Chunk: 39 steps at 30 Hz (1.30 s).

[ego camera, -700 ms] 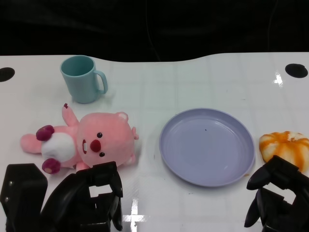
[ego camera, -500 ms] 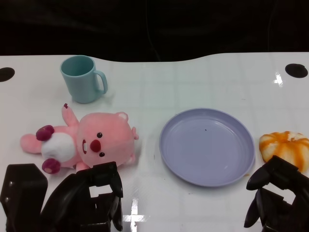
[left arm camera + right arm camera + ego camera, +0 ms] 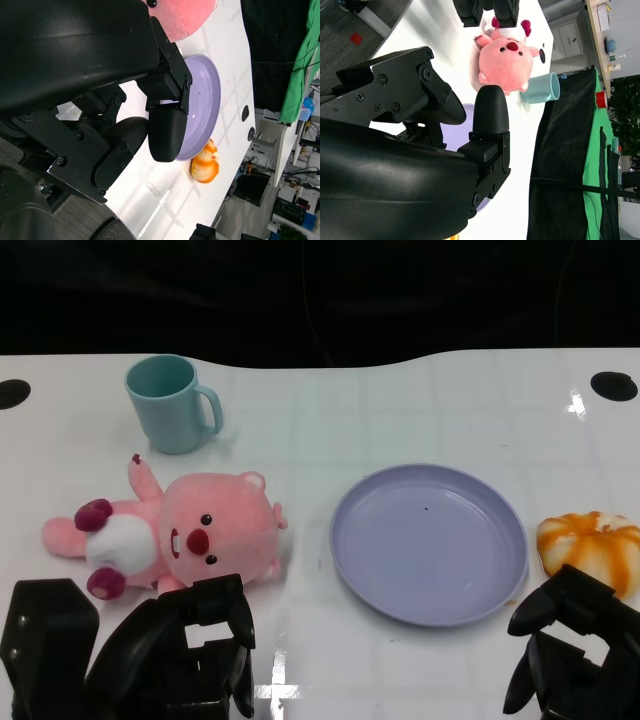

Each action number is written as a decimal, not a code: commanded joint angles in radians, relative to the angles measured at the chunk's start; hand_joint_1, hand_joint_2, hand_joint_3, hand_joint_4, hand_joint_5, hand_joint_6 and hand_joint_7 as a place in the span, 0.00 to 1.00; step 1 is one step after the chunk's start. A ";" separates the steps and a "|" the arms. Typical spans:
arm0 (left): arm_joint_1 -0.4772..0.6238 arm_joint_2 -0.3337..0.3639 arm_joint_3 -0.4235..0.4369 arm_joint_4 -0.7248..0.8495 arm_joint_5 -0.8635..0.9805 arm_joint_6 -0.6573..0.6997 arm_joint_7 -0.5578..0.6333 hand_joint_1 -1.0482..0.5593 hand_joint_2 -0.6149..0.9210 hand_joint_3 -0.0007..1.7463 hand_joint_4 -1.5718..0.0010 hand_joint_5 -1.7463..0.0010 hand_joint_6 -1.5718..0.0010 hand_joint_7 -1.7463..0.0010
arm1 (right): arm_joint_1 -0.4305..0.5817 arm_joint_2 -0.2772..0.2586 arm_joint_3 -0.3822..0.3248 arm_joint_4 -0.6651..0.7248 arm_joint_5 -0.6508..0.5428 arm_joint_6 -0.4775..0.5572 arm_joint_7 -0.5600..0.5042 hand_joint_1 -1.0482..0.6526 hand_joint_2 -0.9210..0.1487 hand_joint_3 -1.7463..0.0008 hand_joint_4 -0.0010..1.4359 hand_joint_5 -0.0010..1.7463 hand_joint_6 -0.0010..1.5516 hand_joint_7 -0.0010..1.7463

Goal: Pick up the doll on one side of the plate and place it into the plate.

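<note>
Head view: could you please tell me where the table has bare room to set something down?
Bare patches: right of the teal mug, behind the purple plate; the strip between pink doll and plate. The plate itself is empty. Crowded: doll's side by the left robot hand, and the orange bun by the right robot hand.

Bright overhead light — glare spots on glossy table (image 3: 577,403) — sharp focus.
</note>
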 commanded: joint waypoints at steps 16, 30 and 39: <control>0.016 0.006 0.027 -0.024 -0.002 -0.027 0.006 0.50 0.67 0.74 0.48 0.11 0.49 0.28 | 0.008 -0.006 0.007 -0.005 -0.004 -0.018 0.006 0.57 0.18 0.31 0.45 1.00 0.26 1.00; 0.003 0.072 0.059 -0.170 0.107 -0.168 0.023 0.36 1.00 0.10 0.71 0.32 0.66 0.66 | 0.013 0.001 0.014 -0.010 0.011 -0.019 0.006 0.58 0.18 0.29 0.44 1.00 0.25 1.00; -0.062 0.184 0.080 -0.196 0.294 -0.271 0.038 0.34 1.00 0.03 0.80 0.51 0.74 0.86 | 0.014 -0.002 0.025 -0.013 0.000 -0.025 0.002 0.58 0.18 0.28 0.44 1.00 0.25 1.00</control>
